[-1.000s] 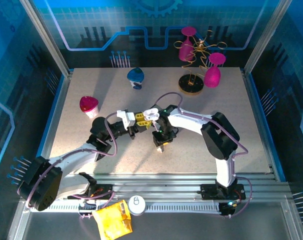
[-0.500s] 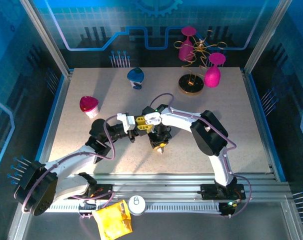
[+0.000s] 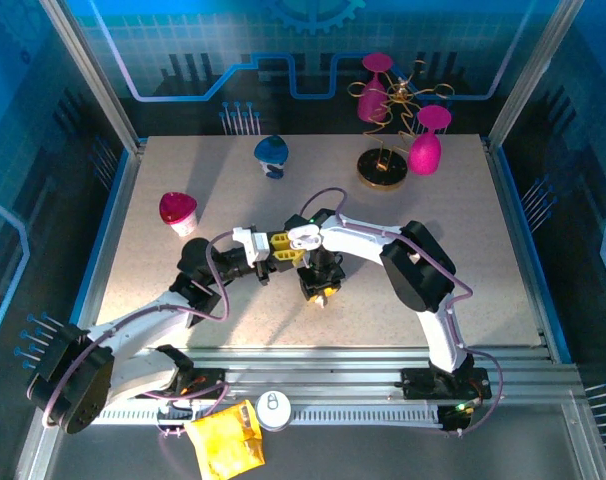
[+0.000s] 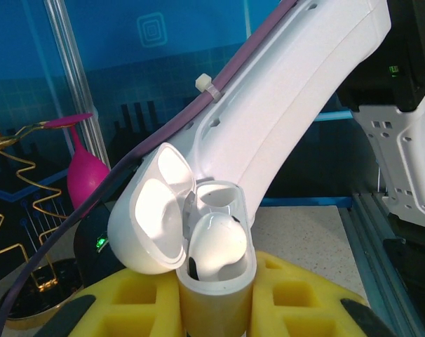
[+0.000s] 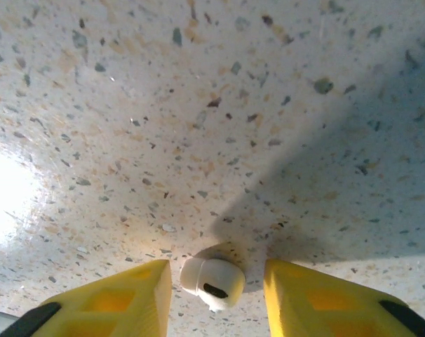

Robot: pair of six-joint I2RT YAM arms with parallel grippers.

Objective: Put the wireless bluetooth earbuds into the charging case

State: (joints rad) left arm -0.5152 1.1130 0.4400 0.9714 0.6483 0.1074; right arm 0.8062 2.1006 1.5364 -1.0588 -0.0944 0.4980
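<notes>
My left gripper [image 4: 214, 319] is shut on the white charging case [image 4: 216, 281], holding it upright between yellow pads, lid [image 4: 151, 214] swung open to the left. One white earbud [image 4: 214, 246] sits in the near socket; the far socket looks vacant. From above, the case [image 3: 303, 238] is at mid-table in the left gripper [image 3: 283, 247]. My right gripper [image 5: 216, 291] points down at the table, open, its yellow fingers [image 5: 121, 298] on either side of a second earbud [image 5: 212, 281] lying on the speckled surface, apart from both pads. The right gripper [image 3: 320, 288] hovers just in front of the case.
A gold stand [image 3: 386, 165] with magenta cups [image 3: 425, 150] is at the back right. A blue object [image 3: 272, 154] sits at the back centre, a red-and-white cup [image 3: 178, 211] at the left. The right arm's white forearm [image 4: 289, 105] crosses close behind the case.
The right arm shifted slightly left while its gripper stayed nearly in place during the first half second. Since then nothing has visibly moved.
</notes>
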